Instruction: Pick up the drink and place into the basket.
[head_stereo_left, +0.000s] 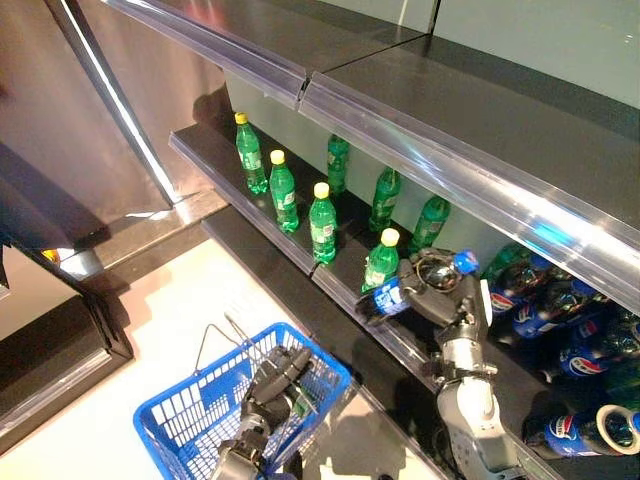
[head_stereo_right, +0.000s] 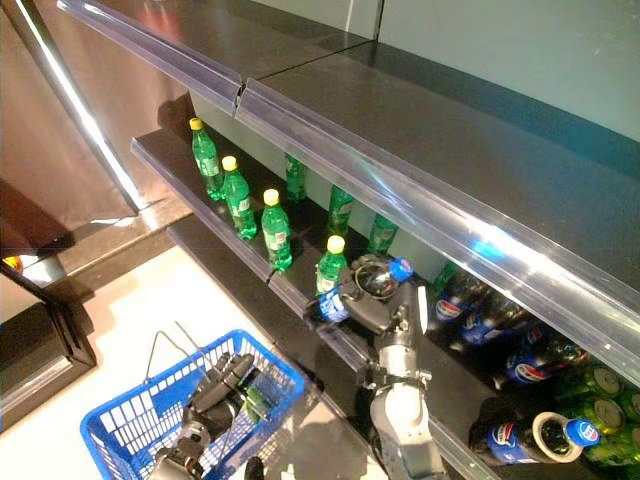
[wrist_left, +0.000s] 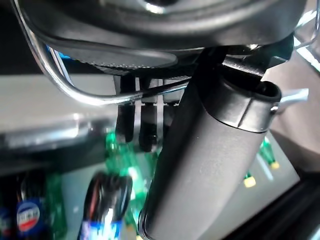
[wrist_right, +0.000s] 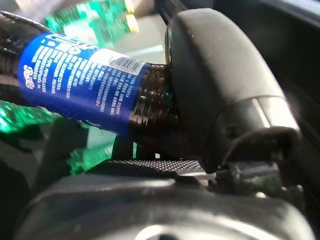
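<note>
My right hand (head_stereo_left: 445, 290) is shut on a dark cola bottle (head_stereo_left: 392, 297) with a blue label and blue cap, held sideways just in front of the middle shelf edge. In the right wrist view the thumb (wrist_right: 225, 95) presses on the bottle (wrist_right: 90, 85). My left hand (head_stereo_left: 272, 388) is shut on the thin wire handles (wrist_left: 75, 90) of the blue basket (head_stereo_left: 190, 415), which hangs low at the left, below and left of the bottle. A green item lies in the basket by the hand.
Green bottles with yellow caps (head_stereo_left: 322, 222) stand along the shelf (head_stereo_left: 215, 165) to the left of my right hand. Dark cola bottles (head_stereo_left: 560, 340) stand on the shelf to the right. An upper shelf rail (head_stereo_left: 450, 160) overhangs. A pale floor (head_stereo_left: 170, 310) lies below.
</note>
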